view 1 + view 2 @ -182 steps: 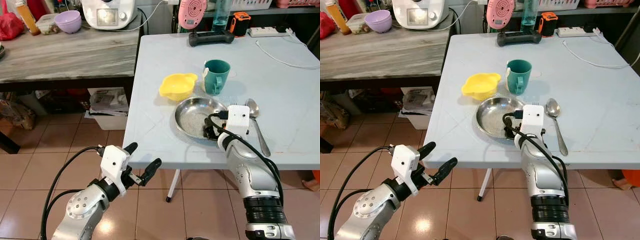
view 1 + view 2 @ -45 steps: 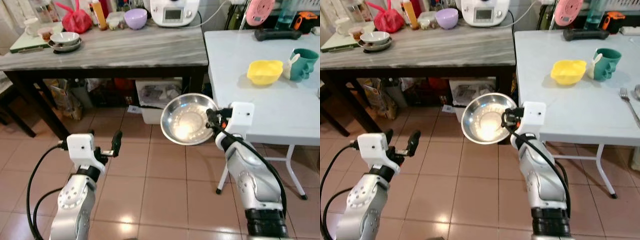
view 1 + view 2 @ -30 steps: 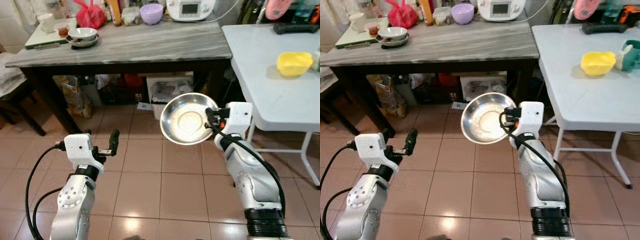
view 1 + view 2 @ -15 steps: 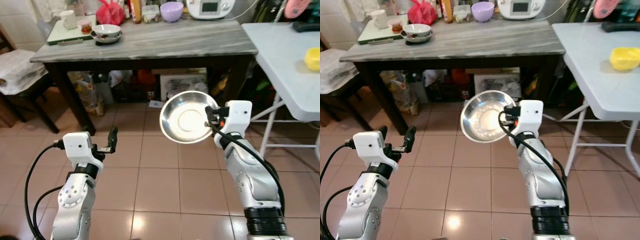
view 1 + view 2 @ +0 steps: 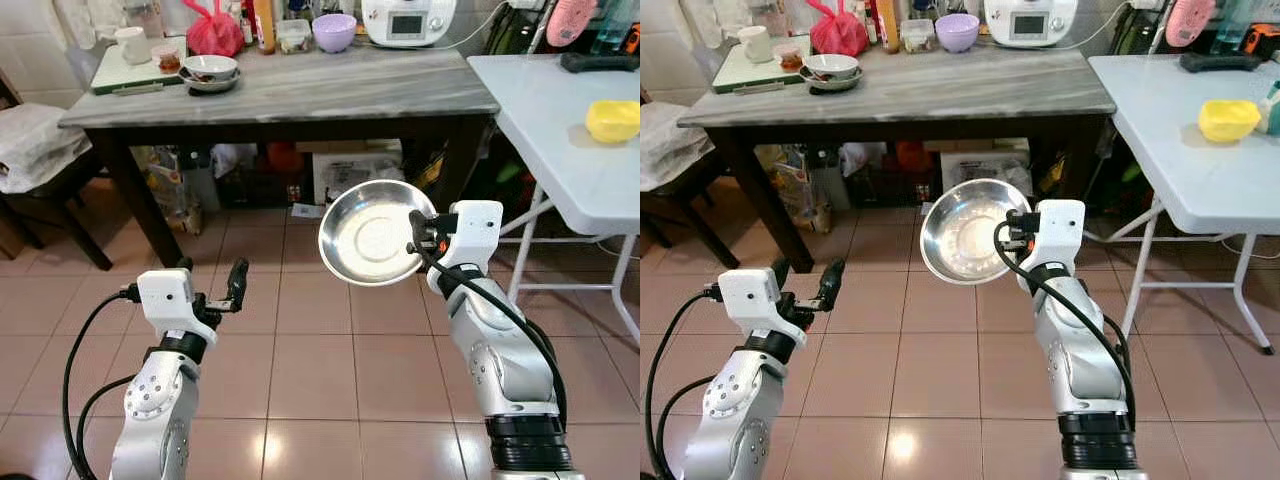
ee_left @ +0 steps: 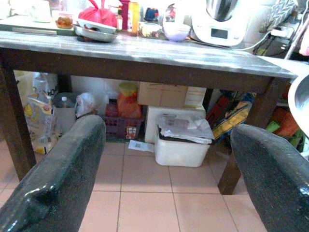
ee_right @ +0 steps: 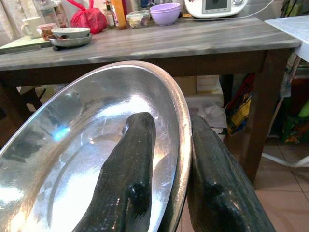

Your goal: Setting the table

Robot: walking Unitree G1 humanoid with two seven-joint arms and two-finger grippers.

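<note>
While right gripper point(image 5: 413, 240) jaws clamp steel plate point(image 5: 372, 232) rim, left gripper point(image 5: 236, 287) jaws apart, no legible writing.

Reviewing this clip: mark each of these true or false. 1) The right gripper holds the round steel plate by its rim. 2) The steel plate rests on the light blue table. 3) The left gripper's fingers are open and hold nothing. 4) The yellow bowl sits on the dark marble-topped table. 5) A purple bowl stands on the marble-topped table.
1) True. The right gripper pinches the rim of the round steel plate, one finger inside, one behind.
2) False. The plate is held in the air over the tiled floor.
3) True. The left gripper is spread wide with nothing between its fingers.
4) False. The yellow bowl sits on the light blue table.
5) True. The purple bowl stands on the marble-topped table.
</note>
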